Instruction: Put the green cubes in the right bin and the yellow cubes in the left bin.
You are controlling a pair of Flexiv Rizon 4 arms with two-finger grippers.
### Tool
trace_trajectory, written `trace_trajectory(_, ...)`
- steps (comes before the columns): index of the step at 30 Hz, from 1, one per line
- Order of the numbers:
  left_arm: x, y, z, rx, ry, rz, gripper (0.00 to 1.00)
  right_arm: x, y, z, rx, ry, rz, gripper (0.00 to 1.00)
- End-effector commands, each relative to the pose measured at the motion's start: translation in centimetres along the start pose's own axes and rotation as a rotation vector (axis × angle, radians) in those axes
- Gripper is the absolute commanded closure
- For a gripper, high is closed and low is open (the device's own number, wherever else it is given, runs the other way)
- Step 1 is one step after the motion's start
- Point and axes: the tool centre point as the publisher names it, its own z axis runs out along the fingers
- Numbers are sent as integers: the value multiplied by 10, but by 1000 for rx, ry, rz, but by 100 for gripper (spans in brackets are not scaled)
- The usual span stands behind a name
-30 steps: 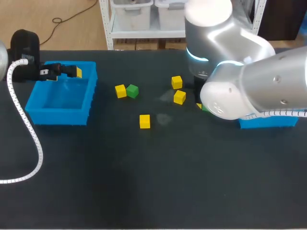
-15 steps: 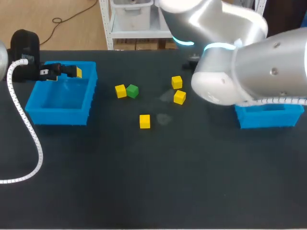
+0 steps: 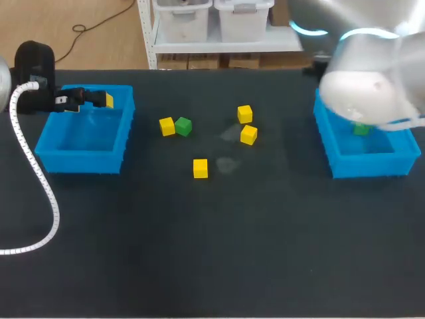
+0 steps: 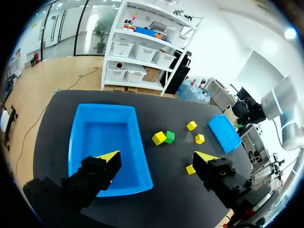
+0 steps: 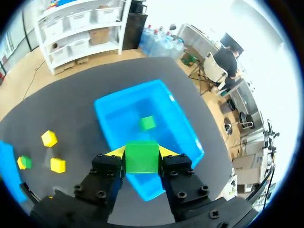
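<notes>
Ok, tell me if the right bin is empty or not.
Not empty. One green cube lies on the right bin floor; the right gripper holds a second green cube, not yet released.

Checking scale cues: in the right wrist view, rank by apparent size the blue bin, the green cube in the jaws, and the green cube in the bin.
1. blue bin
2. held green cube
3. green cube in the bin
The held one may look bigger only through nearness; true sizes may match.

Blurred right arm (image 3: 365,93) hides right bin (image 3: 368,166) rim.
</notes>
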Motion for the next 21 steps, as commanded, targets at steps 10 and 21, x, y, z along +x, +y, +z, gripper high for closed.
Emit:
trace_trajectory(10,1,1,0,8,-6,2,0,-13,-32,36,-11,112,-22,0)
trace_trajectory(21,1,1,0,8,-6,2,0,-4,30,14,-69,69,-212,0)
